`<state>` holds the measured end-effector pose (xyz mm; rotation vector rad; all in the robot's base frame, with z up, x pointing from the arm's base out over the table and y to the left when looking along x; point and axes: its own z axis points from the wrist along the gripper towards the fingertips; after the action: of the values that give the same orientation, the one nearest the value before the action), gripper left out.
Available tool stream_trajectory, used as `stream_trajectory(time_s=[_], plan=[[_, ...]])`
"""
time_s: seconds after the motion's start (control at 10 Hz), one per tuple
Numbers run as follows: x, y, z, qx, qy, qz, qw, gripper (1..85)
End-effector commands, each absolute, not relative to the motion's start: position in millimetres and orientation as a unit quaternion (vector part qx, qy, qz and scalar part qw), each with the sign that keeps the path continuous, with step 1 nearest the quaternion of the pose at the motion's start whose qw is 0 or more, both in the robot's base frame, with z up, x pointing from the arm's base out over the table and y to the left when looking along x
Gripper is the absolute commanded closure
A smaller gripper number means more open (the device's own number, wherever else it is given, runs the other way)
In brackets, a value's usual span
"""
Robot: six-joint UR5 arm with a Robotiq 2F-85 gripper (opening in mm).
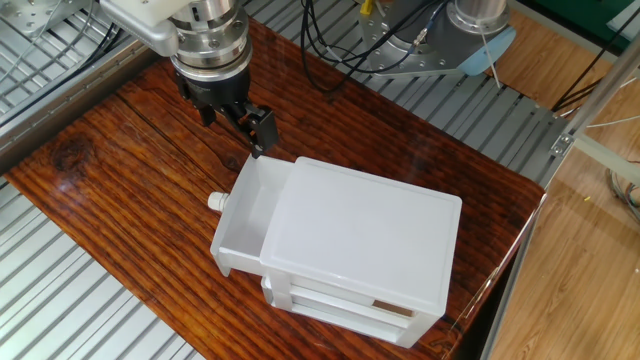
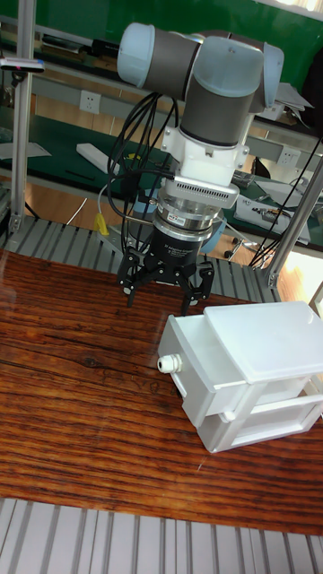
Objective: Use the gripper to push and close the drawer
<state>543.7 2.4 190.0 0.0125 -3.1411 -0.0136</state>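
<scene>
The drawer point(image 1: 243, 218) is the top tray of a small white cabinet point(image 1: 365, 235) on the wooden table; it sticks out to the left, its round knob point(image 1: 215, 201) on the front. In the tall fixed view the drawer point(image 2: 184, 345) juts toward the left with its knob point(image 2: 165, 363) facing me. My gripper point(image 1: 235, 135) hovers just beyond the drawer's far corner, apart from it. Seen in the tall fixed view, the gripper point(image 2: 164, 287) is open, with black fingers point(image 2: 130, 278) spread and nothing between them.
One lower drawer sits nearly flush in the cabinet. The robot base point(image 1: 455, 35) with cables stands at the back. Ribbed metal decking point(image 1: 60, 290) surrounds the wooden table point(image 1: 120, 180), whose right edge runs close to the cabinet.
</scene>
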Motion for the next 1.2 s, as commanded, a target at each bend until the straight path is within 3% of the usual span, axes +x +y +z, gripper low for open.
stream_trajectory(time_s=[0.0,0.1,0.6,1.1], plan=[[544,5,190,0.004,-1.000,-0.004,0.000,1.7],[592,8,194,-0.056,-0.994,-0.013,-0.093,84.7],[592,11,199,-0.067,-0.994,-0.020,-0.090,84.7],[608,31,213,-0.183,-0.976,-0.075,-0.087,84.7]])
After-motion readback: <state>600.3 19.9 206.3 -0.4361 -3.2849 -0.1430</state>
